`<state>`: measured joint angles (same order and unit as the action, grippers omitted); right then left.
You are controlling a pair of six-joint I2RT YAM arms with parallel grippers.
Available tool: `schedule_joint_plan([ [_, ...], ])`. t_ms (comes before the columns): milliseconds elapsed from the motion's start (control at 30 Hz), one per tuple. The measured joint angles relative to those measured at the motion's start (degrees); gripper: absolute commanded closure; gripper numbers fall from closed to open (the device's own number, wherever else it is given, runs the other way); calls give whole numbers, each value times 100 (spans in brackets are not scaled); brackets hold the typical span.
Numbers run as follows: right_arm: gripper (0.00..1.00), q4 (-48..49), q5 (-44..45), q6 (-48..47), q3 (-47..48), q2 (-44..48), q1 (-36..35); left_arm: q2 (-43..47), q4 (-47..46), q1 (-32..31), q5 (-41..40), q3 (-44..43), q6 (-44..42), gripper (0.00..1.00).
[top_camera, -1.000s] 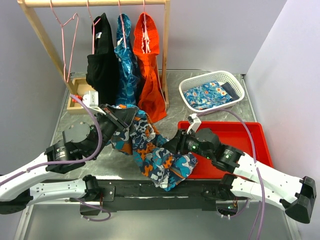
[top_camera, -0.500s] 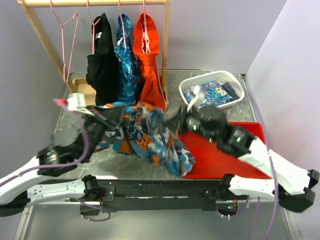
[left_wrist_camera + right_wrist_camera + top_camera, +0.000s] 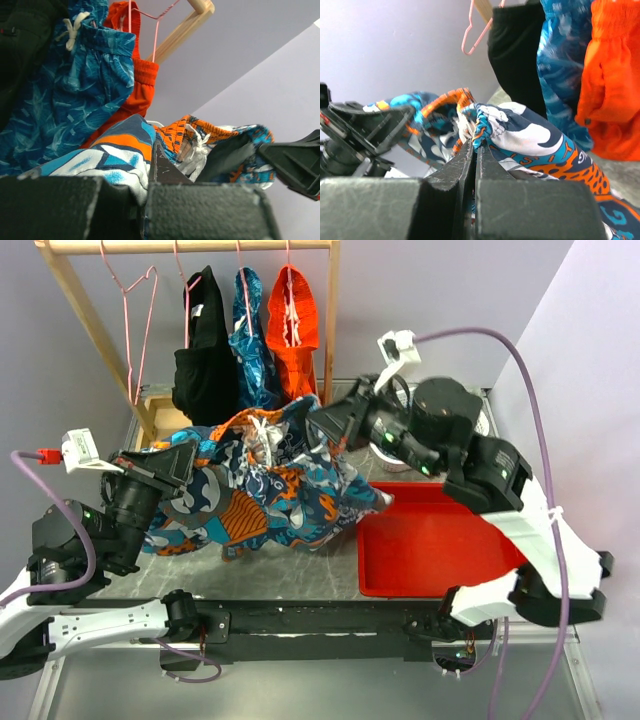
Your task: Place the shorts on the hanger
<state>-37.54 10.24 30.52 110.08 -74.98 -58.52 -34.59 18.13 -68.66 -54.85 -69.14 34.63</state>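
The floppy, swirl-printed cloth shorts [image 3: 265, 495] hang stretched in mid-air between both arms, just near of the rack. The left gripper [image 3: 185, 460] pinches their left edge. The right gripper [image 3: 318, 422] is clamped tight on the gathered waistband. The thin pink wire hanger [image 3: 138, 330] hangs far left on the wooden rail [image 3: 200, 245].

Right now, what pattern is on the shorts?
The shorts carry a swirling navy, white, orange and teal print, clearest in the top external view.
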Motion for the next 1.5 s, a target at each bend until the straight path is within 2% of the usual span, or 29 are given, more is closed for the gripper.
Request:
schedule_joint_plan([
  [200,100,-422,-2,-61,1327,-787,-2,37,33,0,-98,-61,-146,96],
  [367,100,-345,-59,-59,1329,-852,0,140,37,0,-179,-103,-103,89],
  [433,100,-179,-59,-48,826,-710,28,214,33,0,-188,50,20,89],
  [500,100,111,-24,-17,-125,-413,85,330,131,0,-179,365,304,87],
  [700,100,345,485,107,-3272,511,525,501,472,0,221,2085,1519,73],
  [733,100,315,623,133,-3630,623,586,468,549,0,358,2413,1727,67],
  [767,100,313,741,157,-3919,721,621,422,629,0,463,2629,1880,49],
  [800,100,321,863,184,-4210,839,643,358,691,0,564,2848,2046,41],
  [867,100,319,1023,227,-4568,1019,645,232,828,0,756,3154,2352,27],
  [933,100,376,1156,267,-4763,1180,645,144,1001,0,907,3289,2616,19],
  [967,100,387,1207,284,-4809,1235,643,144,1097,0,970,3292,2732,10],
  [1033,100,455,1331,291,-4854,1309,643,188,1268,0,1029,3233,2857,1],
  [1167,100,549,1495,286,-4874,1322,643,330,1624,0,1300,2802,2780,3],
  [1300,100,667,1539,286,-4929,1322,643,118,2140,0,1552,1670,2389,4],
  [1433,100,754,1532,286,-4966,1314,643,-664,2658,0,1095,26,2006,3],
  [1500,100,822,1521,286,-5012,1314,643,-907,2651,0,758,-444,1622,4],
])
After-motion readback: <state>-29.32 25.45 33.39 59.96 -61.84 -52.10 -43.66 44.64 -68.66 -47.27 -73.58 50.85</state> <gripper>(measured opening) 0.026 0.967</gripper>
